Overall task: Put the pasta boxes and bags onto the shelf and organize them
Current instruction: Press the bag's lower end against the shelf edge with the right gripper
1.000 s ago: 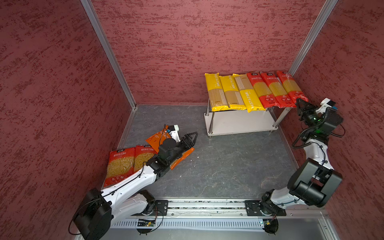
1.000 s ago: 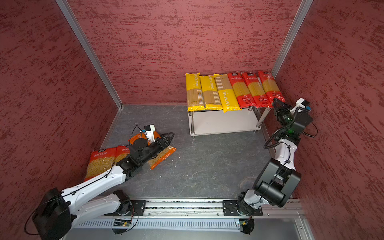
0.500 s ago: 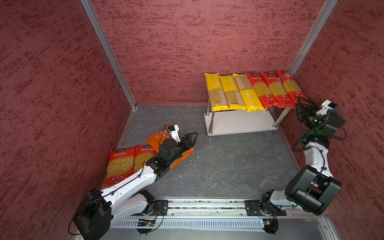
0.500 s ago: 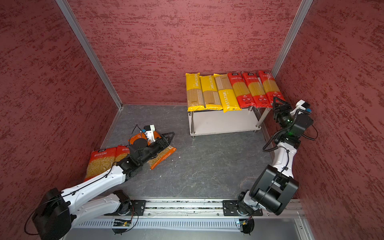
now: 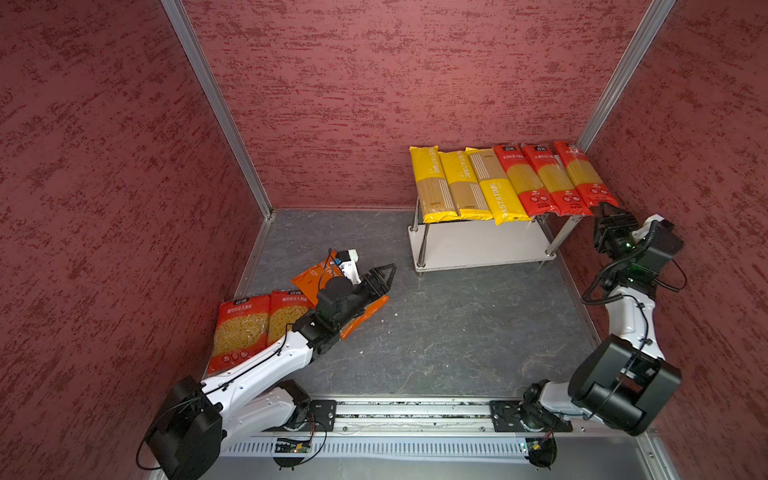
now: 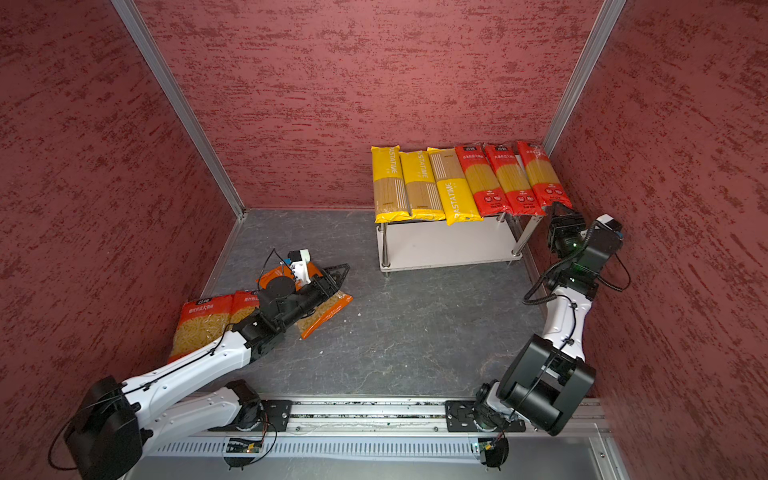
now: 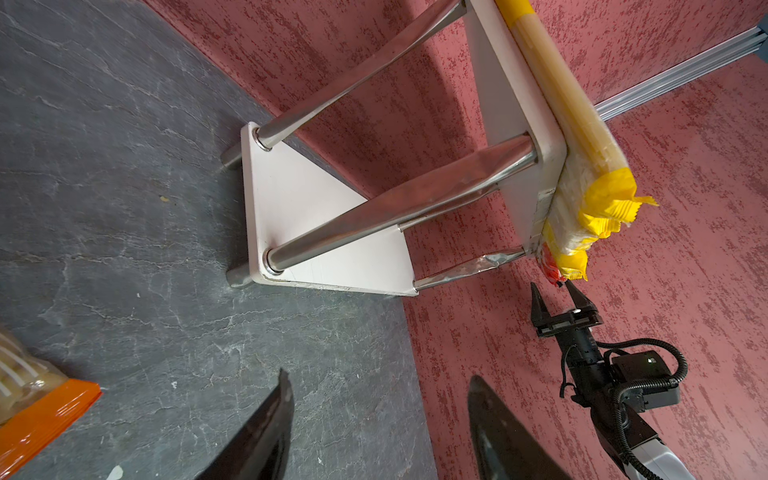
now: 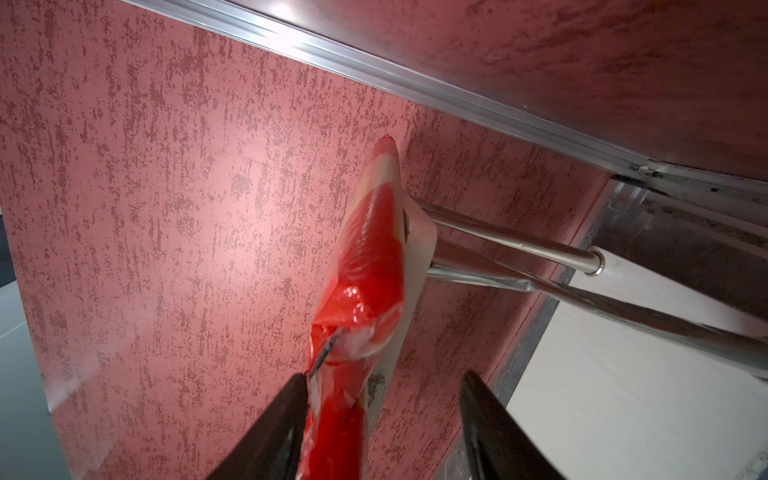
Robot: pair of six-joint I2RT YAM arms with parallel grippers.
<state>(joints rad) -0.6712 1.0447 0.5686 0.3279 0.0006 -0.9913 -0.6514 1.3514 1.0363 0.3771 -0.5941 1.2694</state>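
Saw three yellow packs (image 5: 461, 185) and three long red packs (image 5: 548, 178) side by side on the shelf (image 5: 478, 247) top, upper right in both top views. Saw two wide red packs (image 5: 249, 324) and the orange pack (image 5: 313, 279) on the floor (image 5: 457, 332), lower left. Found left gripper (image 5: 384, 277) part open over the orange pack, right gripper (image 5: 607, 209) open at the last red pack (image 5: 582, 178) end.

The shelf (image 5: 478, 249) carries six long spaghetti packs (image 5: 505, 195) on top; three short-pasta packs (image 5: 241, 328) lie on the grey floor (image 5: 457, 332).

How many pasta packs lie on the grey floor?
3. One wide red plastic pack nearest the left wall, a second beside it, one orange plastic pack partly under the left arm.
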